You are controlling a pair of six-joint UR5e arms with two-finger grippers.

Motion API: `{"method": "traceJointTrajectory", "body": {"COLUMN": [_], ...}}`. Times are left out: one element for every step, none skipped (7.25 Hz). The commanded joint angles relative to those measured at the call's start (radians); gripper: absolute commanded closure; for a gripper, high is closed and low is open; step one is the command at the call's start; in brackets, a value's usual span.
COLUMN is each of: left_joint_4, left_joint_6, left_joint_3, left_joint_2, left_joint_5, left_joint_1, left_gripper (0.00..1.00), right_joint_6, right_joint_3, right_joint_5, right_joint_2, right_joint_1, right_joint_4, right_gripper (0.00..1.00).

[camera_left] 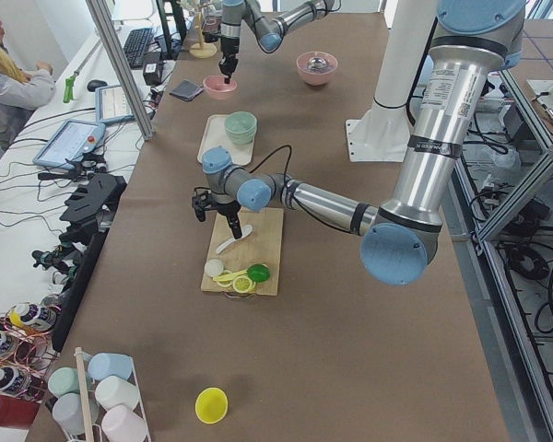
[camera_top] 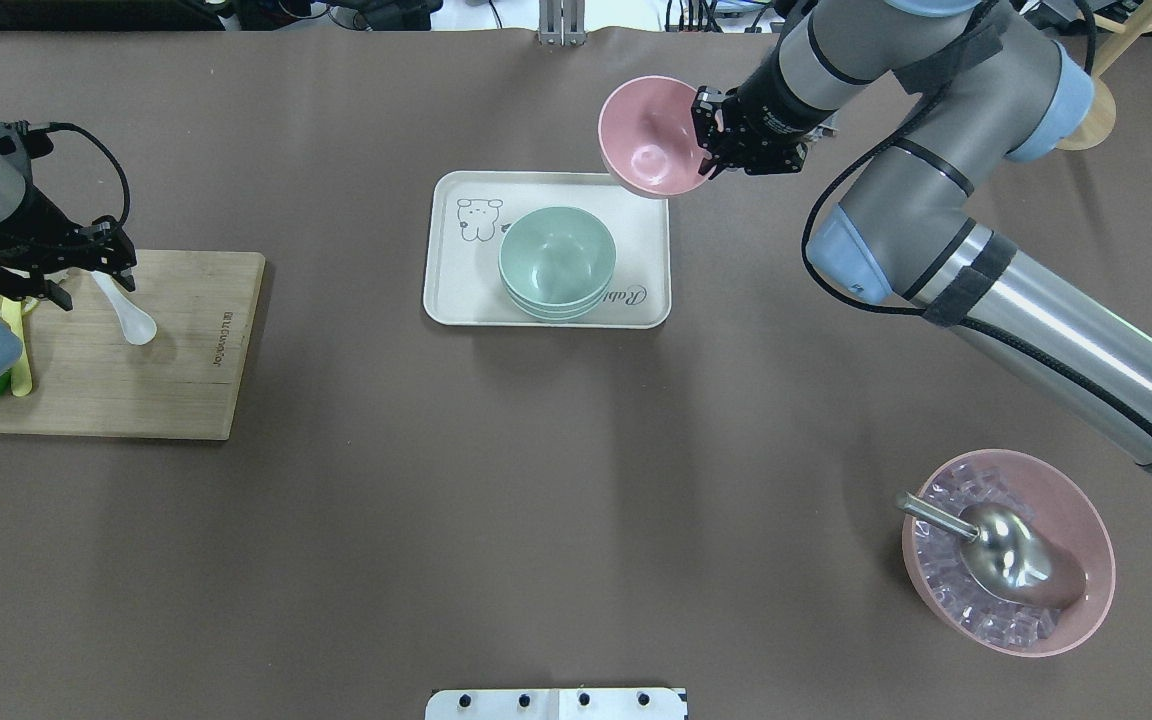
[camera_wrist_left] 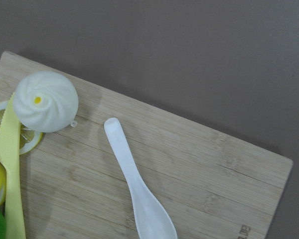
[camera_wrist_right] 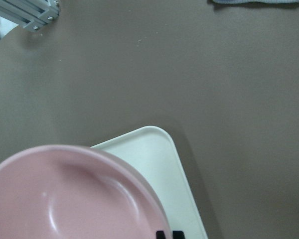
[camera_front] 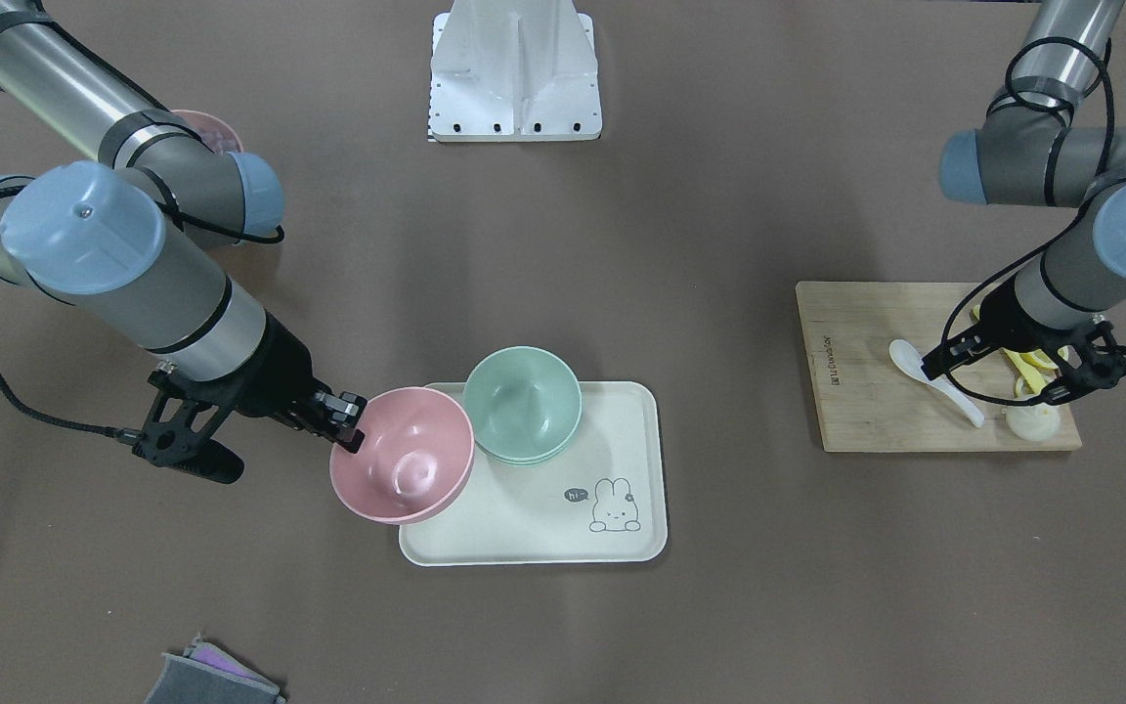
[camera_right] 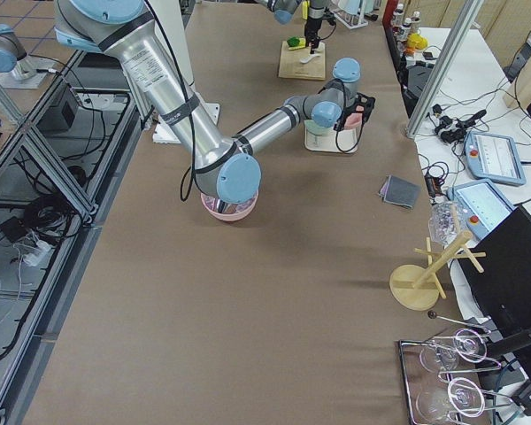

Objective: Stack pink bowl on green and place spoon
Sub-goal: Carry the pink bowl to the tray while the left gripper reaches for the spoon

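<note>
My right gripper (camera_top: 711,140) is shut on the rim of the empty pink bowl (camera_top: 648,137) and holds it tilted above the far corner of the white tray (camera_top: 451,295). In the front view the pink bowl (camera_front: 404,466) overlaps the tray's edge (camera_front: 534,548), beside the stacked green bowls (camera_front: 522,403). The green bowls (camera_top: 556,262) sit on the tray. The white spoon (camera_top: 128,312) lies flat on the wooden cutting board (camera_top: 176,385). My left gripper (camera_top: 61,275) is open just above the spoon's handle; the spoon (camera_wrist_left: 137,191) lies free in the left wrist view.
A white bun (camera_wrist_left: 46,101), lemon slices and a yellow knife (camera_wrist_left: 10,169) lie on the board beside the spoon. A pink bowl of ice with a metal scoop (camera_top: 1008,552) stands near the robot's right. A grey cloth (camera_front: 211,680) lies at the table's operator side.
</note>
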Motion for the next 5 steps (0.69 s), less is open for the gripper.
{"method": "traceJointTrajectory", "body": {"left_joint_4": [-0.066, -0.066, -0.066, -0.066, -0.066], "left_joint_6": [-0.001, -0.001, -0.001, -0.001, -0.001], "left_joint_3": [0.073, 0.09, 0.096, 0.102, 0.113], "left_joint_2": [-0.013, -0.023, -0.03, -0.031, -0.037], "left_joint_5": [0.004, 0.004, 0.004, 0.004, 0.004], "left_joint_1": [0.008, 0.008, 0.008, 0.008, 0.008], "left_gripper": [0.31, 0.36, 0.49, 0.63, 0.64], "right_joint_6": [0.109, 0.138, 0.139, 0.14, 0.149], "right_joint_3": [-0.012, -0.028, -0.029, -0.029, -0.029], "right_joint_5": [-0.086, -0.126, -0.126, -0.126, -0.128], "right_joint_2": [0.074, 0.096, 0.096, 0.096, 0.095], "right_joint_1": [-0.081, -0.107, -0.11, -0.116, -0.135], "right_joint_4": [0.003, 0.004, 0.004, 0.001, -0.002], "right_gripper": [1.0, 1.0, 1.0, 1.0, 1.0]}}
